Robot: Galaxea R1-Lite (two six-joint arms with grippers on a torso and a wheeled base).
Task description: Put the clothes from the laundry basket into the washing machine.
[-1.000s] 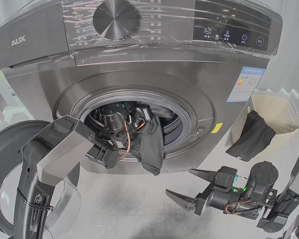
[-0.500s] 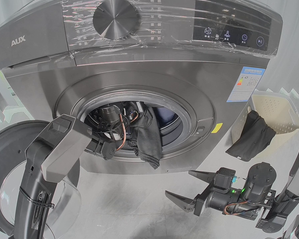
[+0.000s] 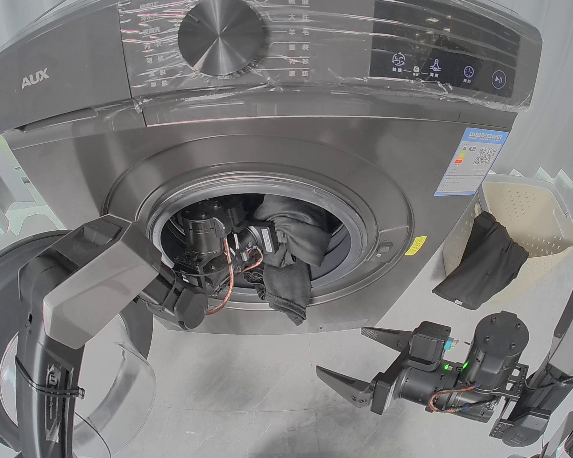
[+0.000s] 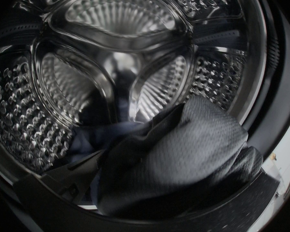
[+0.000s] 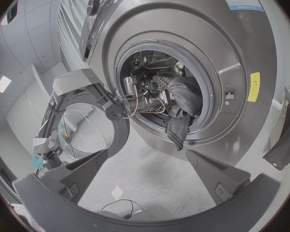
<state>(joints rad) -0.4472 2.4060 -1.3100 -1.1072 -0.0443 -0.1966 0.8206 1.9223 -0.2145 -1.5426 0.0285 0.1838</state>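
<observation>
The left gripper (image 3: 277, 243) sits inside the mouth of the washing machine (image 3: 299, 141), its arm reaching in from the open door's side. In the left wrist view one finger (image 4: 82, 169) stands out wide to the side, so the jaws look released. A dark grey garment (image 4: 190, 152) lies bunched over the gap between them and covers the other finger. That garment is partly inside the drum (image 4: 119, 16), and its tail hangs out over the lower lip of the opening. Beneath it, deeper in the drum, lies a bluish piece of cloth (image 4: 90, 139).

The right gripper (image 3: 340, 350) hangs above the floor (image 3: 248, 383) in front of the machine, well apart from the opening, with its jaws spread and nothing in them. The round door (image 3: 6, 275) is swung open to the machine's left. On the machine's right stands the cream laundry basket (image 3: 541, 217), with a black garment (image 3: 484, 262) draped over its near rim and hanging down outside.
</observation>
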